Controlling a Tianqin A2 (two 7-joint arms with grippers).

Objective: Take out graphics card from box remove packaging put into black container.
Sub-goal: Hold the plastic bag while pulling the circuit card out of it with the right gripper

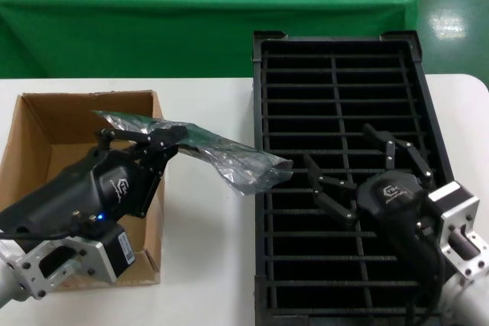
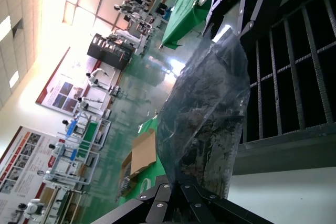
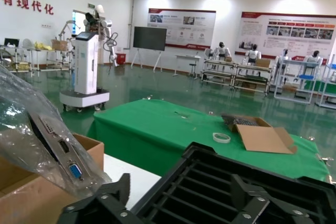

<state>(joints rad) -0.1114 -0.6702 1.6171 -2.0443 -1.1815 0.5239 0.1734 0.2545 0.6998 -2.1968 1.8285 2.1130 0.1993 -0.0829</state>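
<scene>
your black container (image 1: 428, 112) sits with its slots bare, the box (image 1: 46, 124) beside it. left gripper (image 1: 145, 141) is clamped on the packaging (image 1: 229, 156), graphics card (image 3: 60, 148) still bagged. right gripper (image 1: 359, 166) waits spread wide. unwrapping and slotting remain.

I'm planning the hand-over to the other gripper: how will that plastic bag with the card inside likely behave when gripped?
The bag looks thin and crinkled, so it will probably flop and slide. Held by the left gripper at one end, it juts out level, so the graphics card inside likely stiffens it. The open right gripper should probably pinch over the card.
</scene>
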